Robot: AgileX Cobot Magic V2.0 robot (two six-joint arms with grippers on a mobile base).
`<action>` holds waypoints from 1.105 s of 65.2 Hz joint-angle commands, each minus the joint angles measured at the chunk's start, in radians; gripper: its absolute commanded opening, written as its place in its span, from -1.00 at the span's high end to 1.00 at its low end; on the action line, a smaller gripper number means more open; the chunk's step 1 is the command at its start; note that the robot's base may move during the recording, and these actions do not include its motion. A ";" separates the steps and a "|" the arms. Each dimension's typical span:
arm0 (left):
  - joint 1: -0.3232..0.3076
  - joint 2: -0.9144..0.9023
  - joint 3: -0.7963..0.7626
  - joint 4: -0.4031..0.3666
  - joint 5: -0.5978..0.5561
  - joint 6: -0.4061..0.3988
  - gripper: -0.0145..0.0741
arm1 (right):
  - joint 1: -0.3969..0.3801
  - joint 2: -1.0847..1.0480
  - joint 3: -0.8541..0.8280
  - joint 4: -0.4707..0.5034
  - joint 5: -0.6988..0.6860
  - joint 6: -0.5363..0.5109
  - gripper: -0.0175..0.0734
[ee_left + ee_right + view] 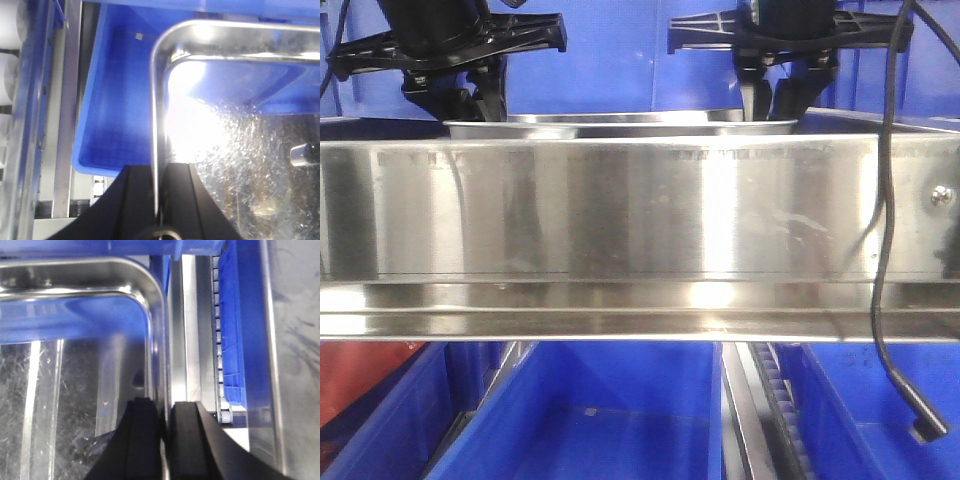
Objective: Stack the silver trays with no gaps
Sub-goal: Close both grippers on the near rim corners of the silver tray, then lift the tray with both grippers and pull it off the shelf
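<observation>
One silver tray is held level between two grippers, just behind one long steel rail. The left gripper pinches the tray's left rim, and the right gripper pinches its right rim. Three blue bins show below the rail.

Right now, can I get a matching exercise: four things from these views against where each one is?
1. left pincer
2. right pincer
3. cable
4. bin

A. hanging across the rail
B. clamped on the right rim of the tray
C. below the rail
D. clamped on the tray's left rim

Pairs: 1-D, 2-B, 3-A, 4-C
</observation>
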 commanded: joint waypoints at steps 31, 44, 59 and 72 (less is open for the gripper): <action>-0.074 -0.229 -0.027 0.165 0.056 -0.134 0.71 | 0.101 -0.226 -0.060 -0.205 0.035 0.071 0.65; -0.170 -0.373 -0.027 0.266 0.065 -0.226 0.71 | 0.193 -0.336 -0.060 -0.313 0.051 0.129 0.65; -0.288 -0.503 -0.027 0.376 0.090 -0.326 0.71 | 0.294 -0.448 -0.060 -0.407 0.101 0.167 0.65; -0.397 -0.518 -0.031 0.498 0.134 -0.403 0.71 | 0.304 -0.516 -0.027 -0.418 0.105 0.169 0.65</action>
